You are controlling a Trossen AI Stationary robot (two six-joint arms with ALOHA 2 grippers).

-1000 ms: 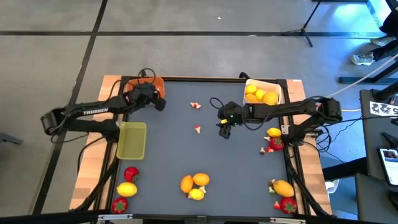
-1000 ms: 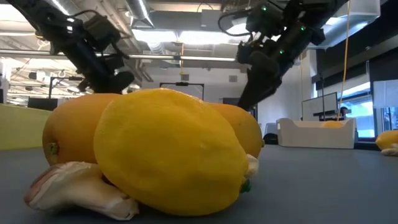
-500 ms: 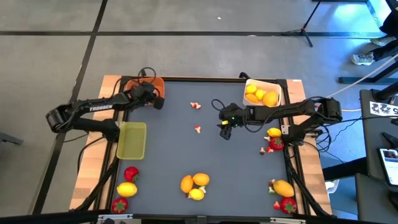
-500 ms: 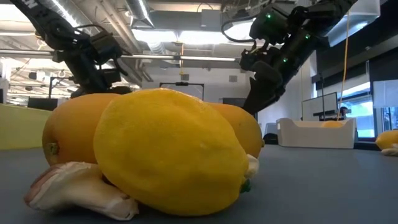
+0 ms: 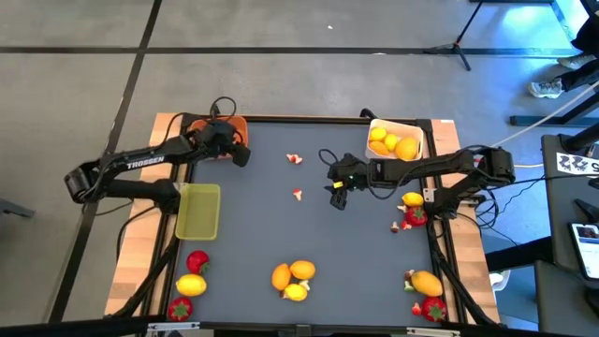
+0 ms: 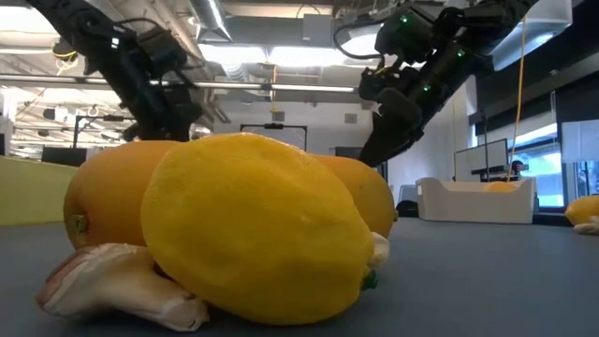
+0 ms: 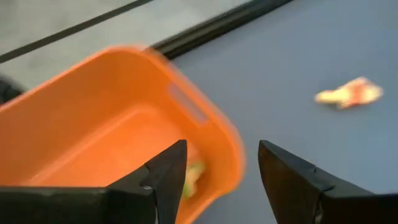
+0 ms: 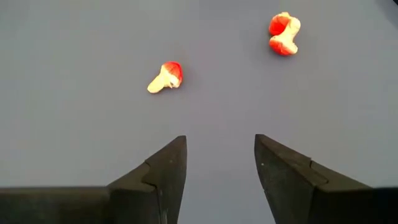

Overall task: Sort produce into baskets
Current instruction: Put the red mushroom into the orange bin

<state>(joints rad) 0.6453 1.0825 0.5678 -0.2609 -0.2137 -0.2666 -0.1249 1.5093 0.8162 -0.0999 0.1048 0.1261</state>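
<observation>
My left gripper (image 7: pixel 222 180) stands open over the near right rim of the orange basket (image 7: pixel 112 118), at the table's far left (image 5: pixel 234 152). A small pale piece (image 7: pixel 193 176) lies inside that basket. A pale-and-red bit (image 7: pixel 348 94) lies on the mat beyond it. My right gripper (image 8: pixel 219 174) is open above the mat's middle (image 5: pixel 339 194), empty, with two pale-and-red bits (image 8: pixel 166 76) (image 8: pixel 284 32) ahead of it. The white basket (image 5: pixel 413 125) holds yellow fruits at the far right. The yellow-green basket (image 5: pixel 198 211) stands at the left.
Oranges and a lemon (image 5: pixel 295 278) lie in a cluster near the front edge, filling the low view (image 6: pixel 253 239). Strawberries and lemons lie at the front left (image 5: pixel 190 279), at the right edge (image 5: pixel 412 211) and at the front right (image 5: pixel 427 288). The mat's middle holds only two small bits.
My left gripper has stayed by the orange basket's near right corner, tipping a little and opening in the last half second. My right gripper has kept its place over the mat's middle.
</observation>
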